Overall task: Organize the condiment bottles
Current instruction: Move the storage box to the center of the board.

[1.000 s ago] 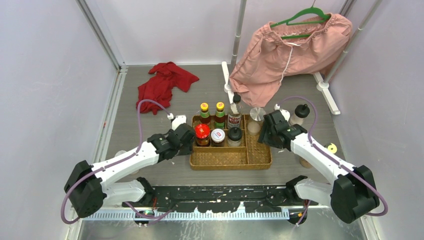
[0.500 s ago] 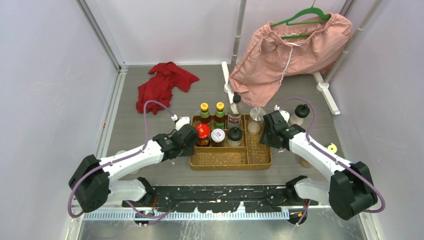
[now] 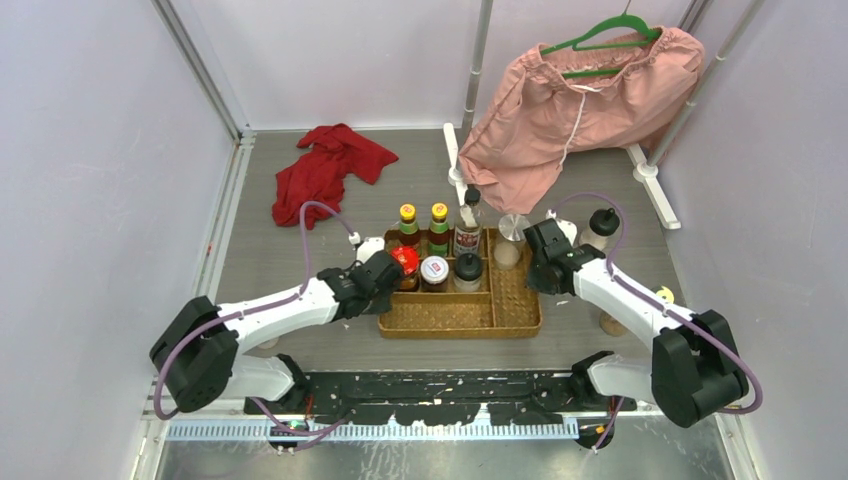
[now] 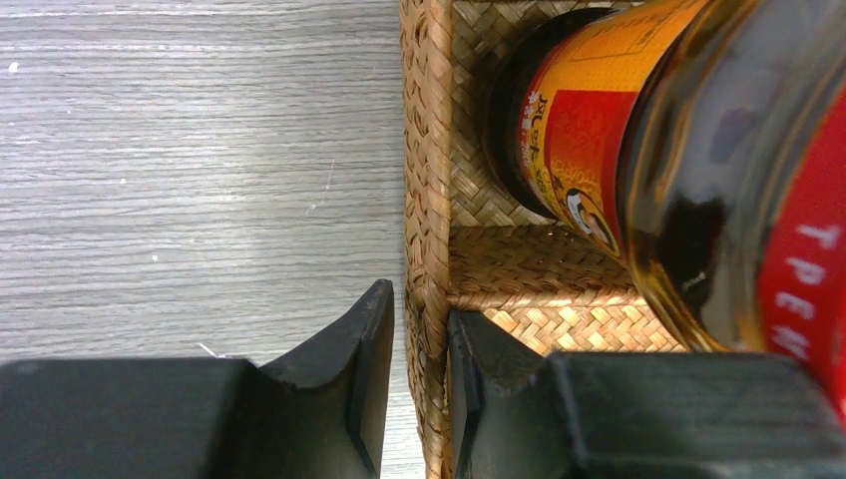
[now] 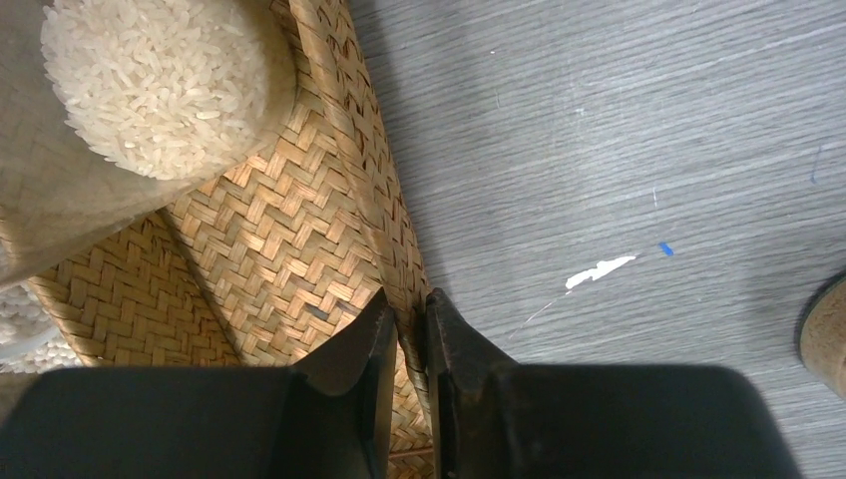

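On the grey worktop (image 3: 250,230), near its middle: a wicker tray (image 3: 460,318) with several compartments.

Along the far side of the tray, two green-labelled sauces (image 3: 408,232) with yellow caps, side by side. Just right of them, a taller black-capped clear bottle (image 3: 467,228). In the row nearer the arms, from left to right: a red-lidded jar (image 3: 405,262), a white-lidded jar (image 3: 434,270) and a black-lidded shaker (image 3: 468,268). In the far end of the right compartment, upright, a silver-lidded shaker (image 3: 514,235), shown full of rice in the right wrist view.

Outside the tray, on the right: a black-capped bottle (image 3: 601,226) on the worktop, and nearer, by the right arm, a small yellow-lidded shaker (image 3: 662,295).

At the tray's left wall, the left claw (image 3: 388,280). Seen from the left wrist, fingers (image 4: 364,359) astride the woven wall, one inside and one outside, drawn in close. Cannot tell whether truly clamped or only hugging it.

At the tray's right wall, the right claw (image 3: 540,270), closed and pinching the rim between its fingers (image 5: 364,369).

Far left, crumpled on the worktop, a red cloth (image 3: 330,168). Far right, pink shorts (image 3: 580,105) on a green hanger (image 3: 610,28).
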Robot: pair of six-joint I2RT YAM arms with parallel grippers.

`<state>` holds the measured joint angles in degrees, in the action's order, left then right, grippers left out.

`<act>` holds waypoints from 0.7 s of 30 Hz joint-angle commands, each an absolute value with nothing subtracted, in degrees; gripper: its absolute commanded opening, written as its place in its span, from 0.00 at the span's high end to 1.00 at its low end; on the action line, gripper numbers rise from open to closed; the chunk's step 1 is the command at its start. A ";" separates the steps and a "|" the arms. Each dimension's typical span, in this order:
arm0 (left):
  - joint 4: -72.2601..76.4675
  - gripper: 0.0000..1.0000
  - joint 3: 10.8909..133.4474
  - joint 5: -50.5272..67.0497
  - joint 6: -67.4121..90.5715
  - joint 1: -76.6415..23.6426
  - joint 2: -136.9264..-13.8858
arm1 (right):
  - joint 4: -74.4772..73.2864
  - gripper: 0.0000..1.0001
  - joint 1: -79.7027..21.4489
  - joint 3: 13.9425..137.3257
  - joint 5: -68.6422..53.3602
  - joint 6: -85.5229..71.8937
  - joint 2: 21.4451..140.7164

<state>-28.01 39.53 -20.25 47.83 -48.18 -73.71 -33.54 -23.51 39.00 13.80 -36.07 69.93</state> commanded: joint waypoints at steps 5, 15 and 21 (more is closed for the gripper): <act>-25.32 0.74 42.40 -24.15 45.73 -46.98 -77.42 | -27.63 0.99 -22.16 43.05 12.17 -36.91 75.76; -22.34 0.75 47.96 -20.96 41.57 -41.96 -85.00 | -26.04 0.99 -18.57 47.75 10.37 -34.27 82.16; -22.29 0.75 51.03 -19.89 40.53 -41.22 -87.95 | -25.01 0.99 -16.69 49.71 8.96 -33.03 85.54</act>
